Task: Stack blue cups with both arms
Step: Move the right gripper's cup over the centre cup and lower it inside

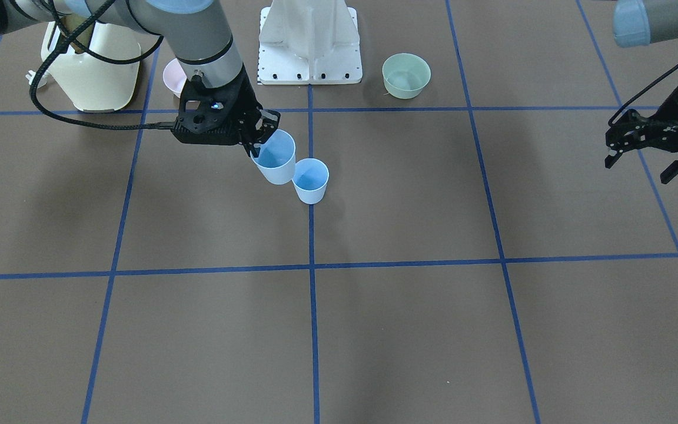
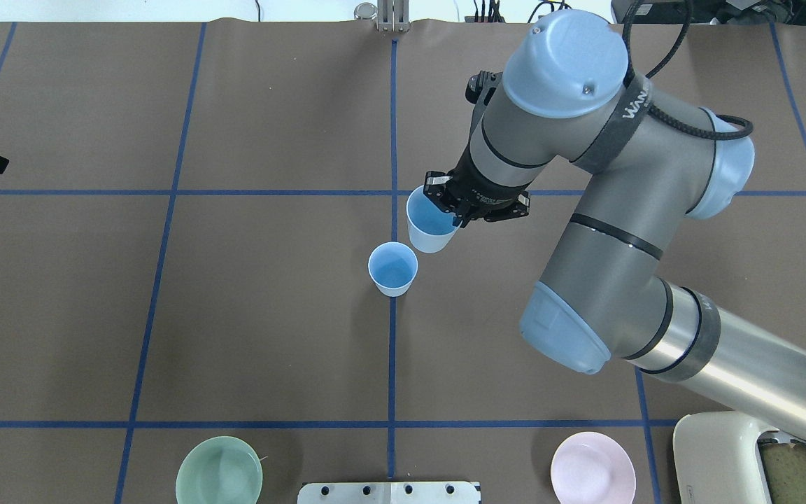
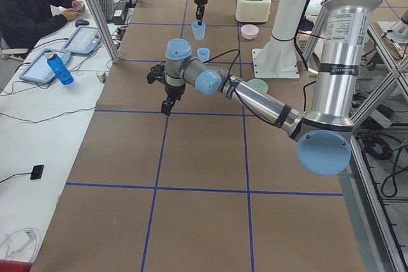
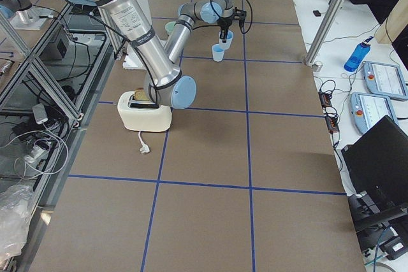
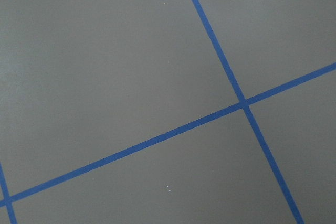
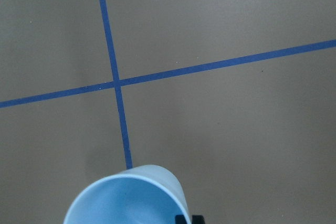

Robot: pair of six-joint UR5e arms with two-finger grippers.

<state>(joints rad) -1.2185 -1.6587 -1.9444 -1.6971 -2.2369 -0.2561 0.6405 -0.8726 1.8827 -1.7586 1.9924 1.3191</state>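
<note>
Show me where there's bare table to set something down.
Bare: squares along the edge across from the robot, and the stretch between the standing cup and the left tool. Crowded: the middle, where the right tool holds the other cup.

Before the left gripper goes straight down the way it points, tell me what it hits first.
The left gripper would likely meet only bare table, near a blue tape crossing.

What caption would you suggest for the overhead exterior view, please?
Right gripper holds one blue cup by its rim beside the second cup on the table.
</note>
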